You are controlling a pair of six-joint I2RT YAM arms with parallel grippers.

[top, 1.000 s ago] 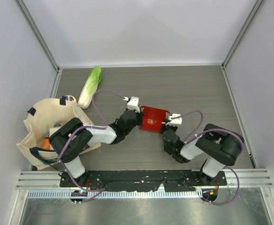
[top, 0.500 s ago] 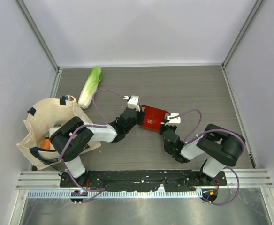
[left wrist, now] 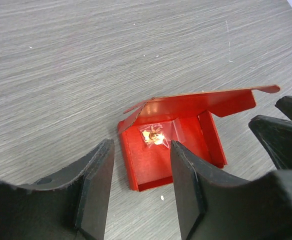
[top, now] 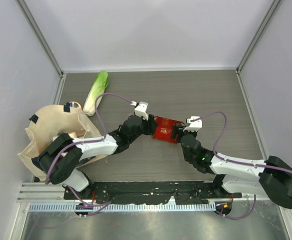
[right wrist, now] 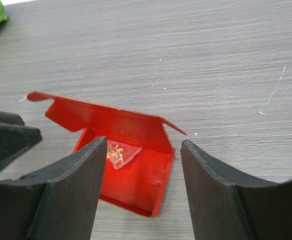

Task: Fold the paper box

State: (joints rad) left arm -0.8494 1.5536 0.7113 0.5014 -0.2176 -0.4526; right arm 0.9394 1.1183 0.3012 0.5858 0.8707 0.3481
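Red box (left wrist: 151, 162) on table (left wrist: 86, 60), just in front of left hand (left wrist: 142, 149), between both hands. Lid flap up, box not shut. Small clear bag (left wrist: 154, 136) inside. Left hand wide open, holds nothing. Right hand (right wrist: 143, 145) same, box just ahead.

The top camera looked down from above the near side; both wrist cameras sat close and low, facing the back of the table across the shared paper box (left wrist: 151, 160).
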